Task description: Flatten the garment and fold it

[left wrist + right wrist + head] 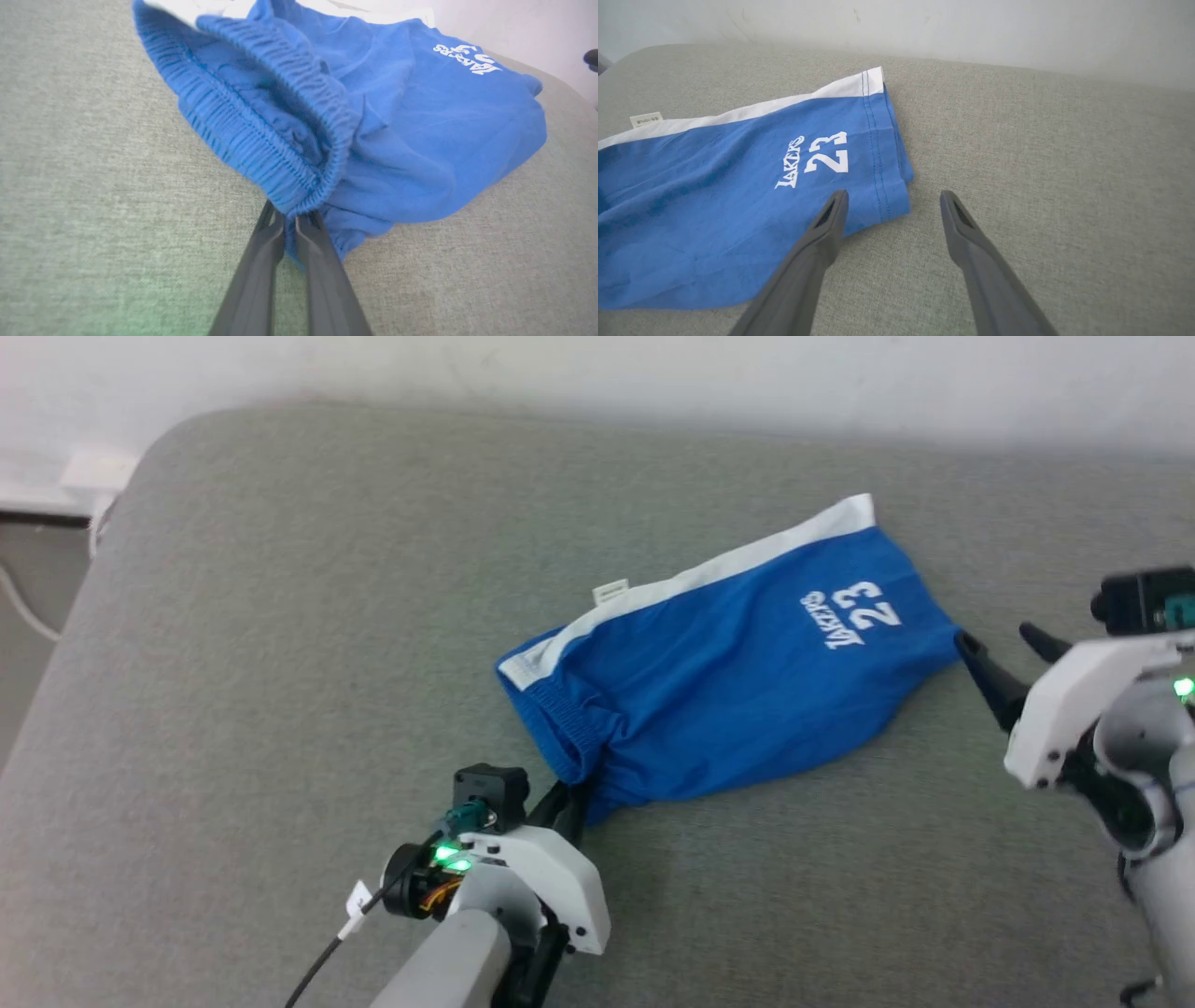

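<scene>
Shorts (728,681) (420,140) (714,196) of bright blue lie on their side near the middle of a grey cushion (280,663) (93,186) (1041,163), well away from its far edge and from its round far left corner. They lie slanted. The leg end points to the far right and the waist end points to the near left. A white stripe (709,574) (738,114) runs along the far side of the shorts, and a small white tag (611,591) (646,119) sticks out past it. White letters and numbers (854,613) (467,58) (815,158) that say LAKERS 23 sit near the leg end. The cloth is a bit wrinkled and bunched at the stretchy waistband (560,728) (243,135), which gapes open. The left hand (574,798) (289,219) is at the near corner of the waistband, and its two dark fingers are pressed together, pinching the blue cloth there. The right hand (994,637) (893,193) is just beside the leg end, with its two fingers spread wide and nothing between them but the corner of the hem below. I cannot tell if it touches the cloth. A pale wall (560,364) (924,23) stands behind the far edge of the cushion.
</scene>
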Tool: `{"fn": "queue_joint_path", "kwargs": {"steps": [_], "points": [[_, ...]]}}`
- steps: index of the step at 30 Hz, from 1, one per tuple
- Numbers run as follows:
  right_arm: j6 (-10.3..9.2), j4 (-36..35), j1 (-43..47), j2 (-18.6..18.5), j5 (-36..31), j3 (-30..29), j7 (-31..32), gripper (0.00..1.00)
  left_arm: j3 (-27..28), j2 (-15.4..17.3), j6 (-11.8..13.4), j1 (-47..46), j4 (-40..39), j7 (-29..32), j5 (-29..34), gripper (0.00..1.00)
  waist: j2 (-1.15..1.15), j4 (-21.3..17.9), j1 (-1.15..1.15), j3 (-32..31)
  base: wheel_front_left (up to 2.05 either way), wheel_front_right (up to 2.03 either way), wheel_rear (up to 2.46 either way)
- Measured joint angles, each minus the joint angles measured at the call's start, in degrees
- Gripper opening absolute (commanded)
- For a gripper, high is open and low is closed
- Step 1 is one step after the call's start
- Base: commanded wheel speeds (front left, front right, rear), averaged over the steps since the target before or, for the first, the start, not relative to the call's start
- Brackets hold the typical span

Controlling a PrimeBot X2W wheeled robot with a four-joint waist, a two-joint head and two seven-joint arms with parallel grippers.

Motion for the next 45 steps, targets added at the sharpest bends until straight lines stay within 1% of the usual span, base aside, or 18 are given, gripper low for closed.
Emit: {"fn": "queue_joint_path", "kwargs": {"steps": [3,7,10,20,21,22,23,29,34,36,42,45], "points": [[0.01,3.67,-3.76,0.13,-1.78,-0.63,3.26,1.00,-1.27,-0.21,-0.07,-0.02,-1.25,-0.64,0.42,0.00,0.00,1.86,0.01,0.59,0.00,0.00,0.00],[0.00,10.48,-7.54,0.05,-5.59,-1.65,7.38,1.00,-2.81,-0.44,-0.07,-0.04,-3.20,-0.86,0.47,0.00,0.00,3.90,0.01,1.40,0.00,0.00,0.00],[0.00,13.55,-9.17,0.40,-6.65,-0.63,9.20,1.00,-3.82,-0.56,-0.05,-0.25,-4.28,-0.86,0.47,0.00,0.00,4.91,0.01,2.19,0.00,0.00,0.00],[0.01,18.40,-13.19,-0.44,-7.03,5.58,7.75,1.00,-5.32,-0.64,0.02,-1.27,-5.17,-0.69,0.47,0.00,0.00,5.93,0.00,4.40,0.00,0.00,0.00],[0.01,18.85,-13.54,-0.57,-6.86,6.22,7.76,0.89,-5.36,-0.62,0.03,-1.27,-5.16,-0.63,0.47,0.00,0.00,5.92,0.00,4.44,0.00,0.00,0.00],[0.01,19.09,-13.78,-0.69,-6.66,6.79,7.70,0.22,-5.36,-0.59,0.03,-1.27,-5.16,-0.52,0.47,0.00,0.00,5.89,-0.01,4.42,0.00,0.00,0.00],[0.01,19.40,-13.91,-0.79,-6.33,7.32,7.31,0.00,-5.36,-0.53,0.03,-1.27,-5.14,-0.47,0.47,0.00,0.00,5.85,-0.01,4.37,0.00,0.00,0.00],[0.09,21.05,-13.68,-0.38,-3.14,8.53,3.46,0.00,-5.08,0.23,0.55,-1.24,-4.71,-0.30,0.36,0.00,0.00,5.23,0.00,2.94,0.00,0.00,0.00],[0.08,20.76,-11.45,-0.58,1.36,8.54,1.18,0.00,-4.16,2.18,0.67,-1.09,-4.98,-0.36,-0.14,0.00,0.00,4.28,0.00,0.69,0.00,0.00,0.00],[0.08,19.65,-10.12,-0.99,2.72,8.69,0.55,0.00,-3.80,3.10,1.04,-0.76,-5.56,-0.35,-0.18,0.00,0.00,3.79,0.00,-0.37,0.00,0.00,0.00],[0.08,14.45,-4.46,-2.26,5.86,7.76,-0.83,0.00,-3.50,5.77,1.11,2.04,-8.15,0.91,-0.70,0.00,0.00,1.85,-0.01,-3.24,0.00,0.00,0.00],[0.09,10.89,-0.20,-2.22,6.76,6.03,-1.33,0.00,-3.77,6.97,1.10,3.55,-9.54,2.35,-1.29,0.00,0.00,0.62,-0.01,-4.40,0.00,0.00,0.00]]}}
